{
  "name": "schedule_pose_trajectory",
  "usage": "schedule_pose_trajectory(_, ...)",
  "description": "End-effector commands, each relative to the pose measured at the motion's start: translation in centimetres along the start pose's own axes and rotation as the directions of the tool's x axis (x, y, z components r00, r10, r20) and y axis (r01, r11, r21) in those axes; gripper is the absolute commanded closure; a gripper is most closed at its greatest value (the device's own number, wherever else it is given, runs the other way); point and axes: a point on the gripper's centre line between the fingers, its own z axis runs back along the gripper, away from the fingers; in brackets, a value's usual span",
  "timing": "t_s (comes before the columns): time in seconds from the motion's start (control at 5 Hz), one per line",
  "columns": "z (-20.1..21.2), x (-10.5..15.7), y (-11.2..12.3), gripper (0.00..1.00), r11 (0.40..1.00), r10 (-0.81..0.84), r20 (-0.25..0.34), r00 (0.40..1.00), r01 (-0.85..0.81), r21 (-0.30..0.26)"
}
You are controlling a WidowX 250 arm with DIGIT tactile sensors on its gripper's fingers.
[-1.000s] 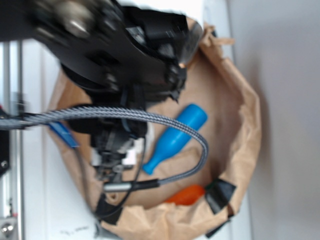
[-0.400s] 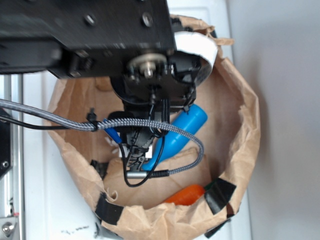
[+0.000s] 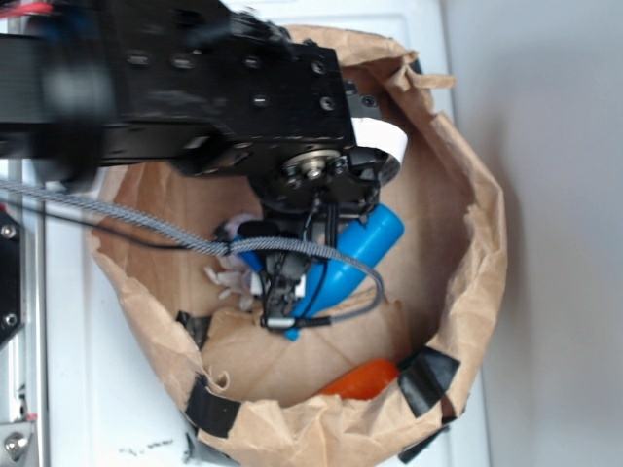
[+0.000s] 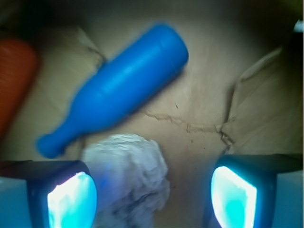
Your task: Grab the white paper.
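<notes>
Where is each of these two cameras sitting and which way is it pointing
Exterior: high above, looking steeply down into the brown paper bag; the black arm and its cables cover part of the contents.
Wrist: mounted on the arm just behind the gripper, looking down at the bag floor; the two fingers frame the bottom edge, spread apart.
Shared: the blue bottle, the white paper and the orange object.
</notes>
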Motion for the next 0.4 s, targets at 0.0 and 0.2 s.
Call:
schedule_pose_trajectory(0.0, 2.0, -0.4, -2.4, 0.00, 0.994, 0.026, 0.017, 1.000, -0.024, -0.108)
schedule_pose_trajectory(0.2, 3.4, -1.1, -3.2, 0.00, 0.988, 0.024, 0.018, 1.000, -0.021, -0.150)
